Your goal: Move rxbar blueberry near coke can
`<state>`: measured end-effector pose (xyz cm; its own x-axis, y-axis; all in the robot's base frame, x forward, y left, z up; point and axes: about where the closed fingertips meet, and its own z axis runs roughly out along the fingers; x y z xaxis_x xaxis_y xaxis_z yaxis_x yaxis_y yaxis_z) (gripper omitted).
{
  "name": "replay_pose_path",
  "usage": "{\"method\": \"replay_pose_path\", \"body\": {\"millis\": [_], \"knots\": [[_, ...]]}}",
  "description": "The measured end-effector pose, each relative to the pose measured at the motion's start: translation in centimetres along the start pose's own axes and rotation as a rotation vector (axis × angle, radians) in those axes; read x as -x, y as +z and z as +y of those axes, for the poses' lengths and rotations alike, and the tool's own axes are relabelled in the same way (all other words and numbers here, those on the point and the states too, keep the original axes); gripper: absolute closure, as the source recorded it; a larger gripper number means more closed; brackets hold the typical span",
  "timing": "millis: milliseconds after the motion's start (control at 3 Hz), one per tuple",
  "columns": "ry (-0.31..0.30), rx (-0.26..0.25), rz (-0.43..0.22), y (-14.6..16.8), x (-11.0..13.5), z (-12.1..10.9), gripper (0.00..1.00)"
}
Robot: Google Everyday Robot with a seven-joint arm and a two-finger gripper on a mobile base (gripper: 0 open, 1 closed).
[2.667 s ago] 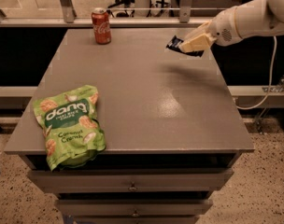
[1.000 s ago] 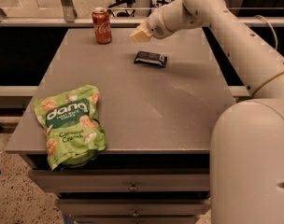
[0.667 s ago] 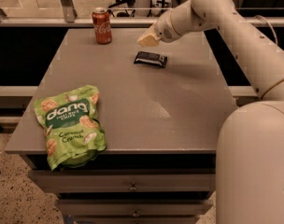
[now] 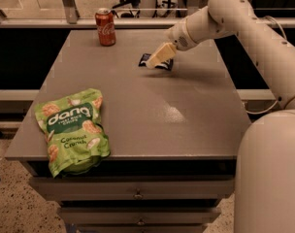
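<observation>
The rxbar blueberry (image 4: 143,59), a flat dark navy bar, lies on the grey table (image 4: 138,110) at the back, right of the middle. My gripper (image 4: 159,56) hangs low directly over the bar and hides its middle; only the bar's two ends show. The coke can (image 4: 105,27), red with white script, stands upright at the back left of the table, well apart from the bar to its left.
A large green chip bag (image 4: 72,130) lies at the table's front left, overhanging the front edge. My white arm (image 4: 244,23) reaches in from the right. Drawers (image 4: 138,195) sit below the tabletop. Railings and chair legs stand behind the table.
The bar was carried in from the right and now lies on the table. Over the last second the gripper moved down and slightly right onto the bar; the bar stayed put.
</observation>
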<state>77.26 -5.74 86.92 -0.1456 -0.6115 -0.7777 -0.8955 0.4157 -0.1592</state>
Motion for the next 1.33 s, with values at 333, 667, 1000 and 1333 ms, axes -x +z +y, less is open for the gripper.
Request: {"method": "replay_pose_path", "body": {"millis": [333, 667, 1000, 1333], "knots": [[0.019, 0.023, 0.020, 0.1, -1.7, 0.8, 0.00], [0.036, 0.037, 0.042, 0.2, -3.0, 1.4, 0.16], [0.044, 0.036, 0.050, 0.1, -3.5, 1.5, 0.39], [0.050, 0.024, 0.049, -0.3, -3.4, 1.1, 0.62]]}}
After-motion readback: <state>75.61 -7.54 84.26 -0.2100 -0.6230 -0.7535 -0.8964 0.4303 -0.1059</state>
